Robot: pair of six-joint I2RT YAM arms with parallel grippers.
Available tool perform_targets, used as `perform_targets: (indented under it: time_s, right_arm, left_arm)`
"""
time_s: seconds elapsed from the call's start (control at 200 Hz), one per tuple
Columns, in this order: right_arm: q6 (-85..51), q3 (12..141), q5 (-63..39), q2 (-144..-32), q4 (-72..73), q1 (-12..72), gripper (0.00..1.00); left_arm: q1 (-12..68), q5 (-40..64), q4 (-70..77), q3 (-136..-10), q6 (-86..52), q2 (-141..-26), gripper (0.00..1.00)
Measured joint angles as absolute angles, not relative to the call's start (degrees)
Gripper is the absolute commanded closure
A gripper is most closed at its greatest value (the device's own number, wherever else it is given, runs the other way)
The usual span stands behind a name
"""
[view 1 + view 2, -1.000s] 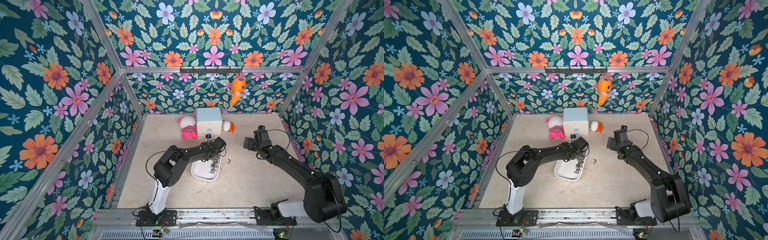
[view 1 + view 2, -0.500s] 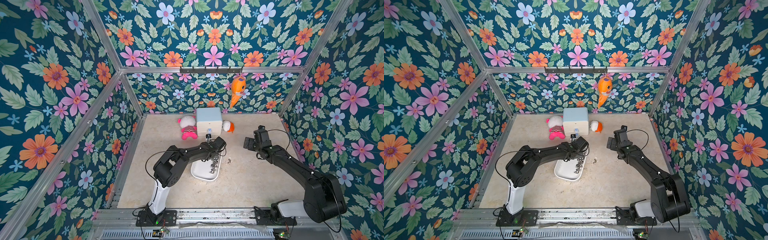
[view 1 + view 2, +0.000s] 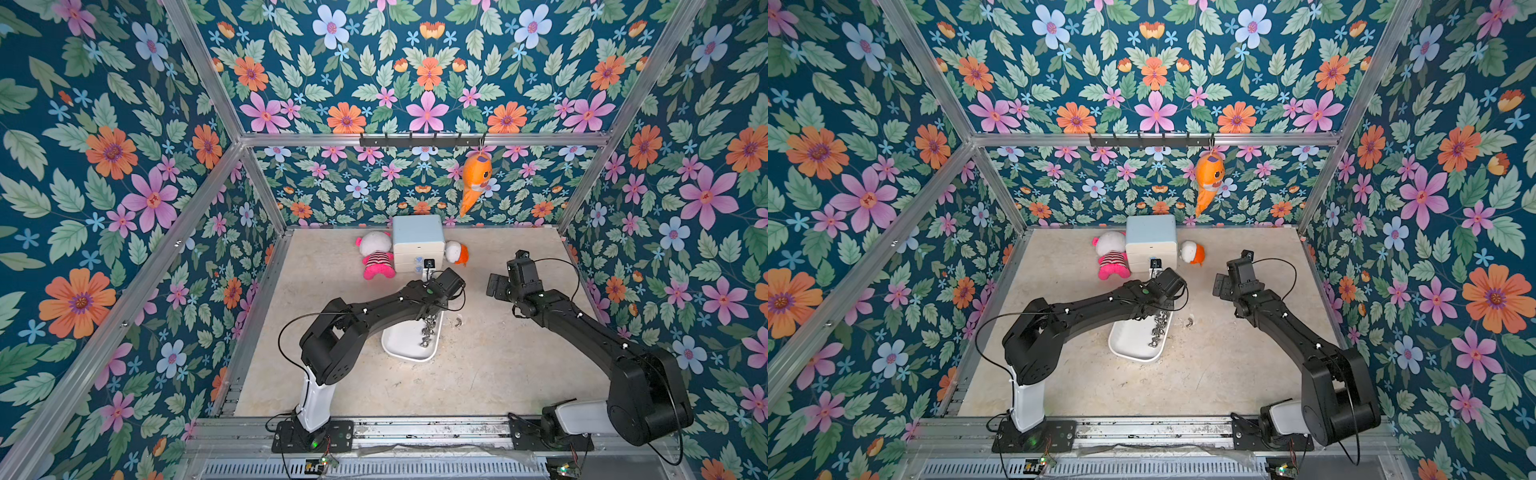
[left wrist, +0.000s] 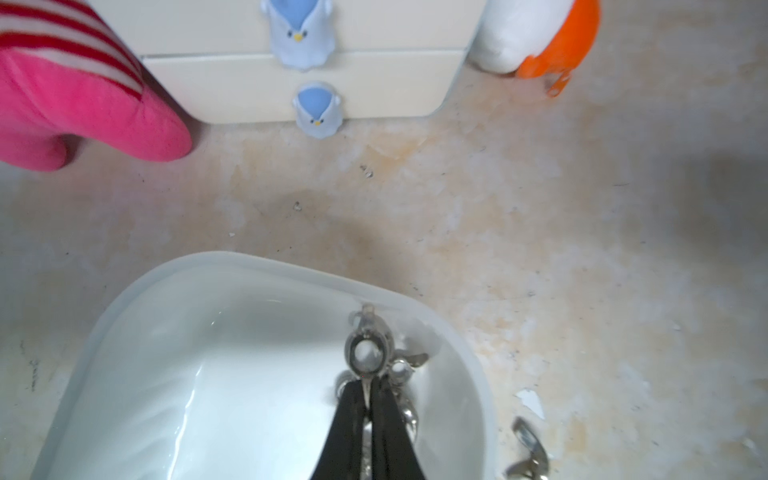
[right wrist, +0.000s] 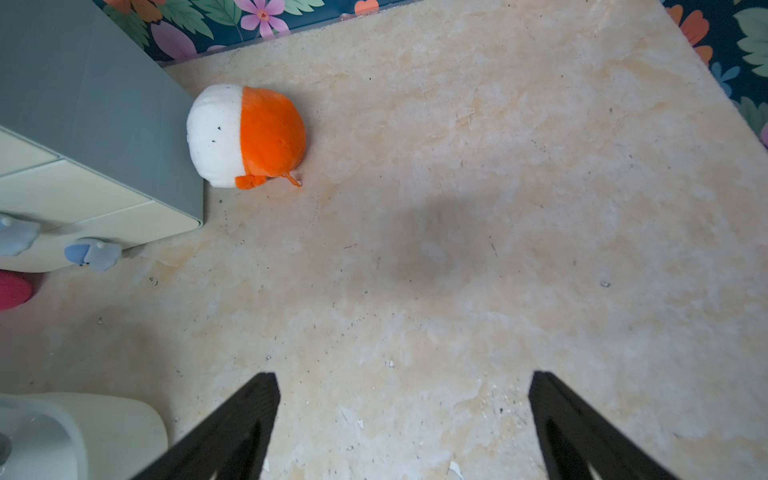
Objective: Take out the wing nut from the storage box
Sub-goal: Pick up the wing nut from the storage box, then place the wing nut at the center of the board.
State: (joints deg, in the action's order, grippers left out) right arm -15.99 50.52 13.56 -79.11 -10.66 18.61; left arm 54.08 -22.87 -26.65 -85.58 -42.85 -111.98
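The left gripper (image 4: 366, 387) has its two black fingers pressed together on one thin wing of the wing nut (image 4: 368, 353). The nut is small, shiny metal, with a round hole in the middle, and sticks out just past the fingertips. It is inside the storage box (image 4: 232, 261), a shallow white tray with rounded corners, close to other nuts (image 4: 401, 370). A loose nut (image 4: 530, 451) lies on the table (image 4: 540, 249) just outside the rim. Well apart, the right gripper (image 5: 403, 377) hangs with fingers spread wide.
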Motion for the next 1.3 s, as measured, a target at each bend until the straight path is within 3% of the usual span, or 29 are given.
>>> perform_targets:
  time_s: [0.545,1.3]
  right_arm:
    - [-16.0,50.6,13.6,-78.9,-10.7,18.8,0.01]
    - [-15.7,50.9,15.9,-77.9,-13.4,16.2,0.01]
  left_arm:
    - [58.6,-23.9,-29.1,-95.7,-40.4,-116.0,1.00]
    - [60.4,-20.9,-28.3,-97.9,-40.8,-123.9,1.00]
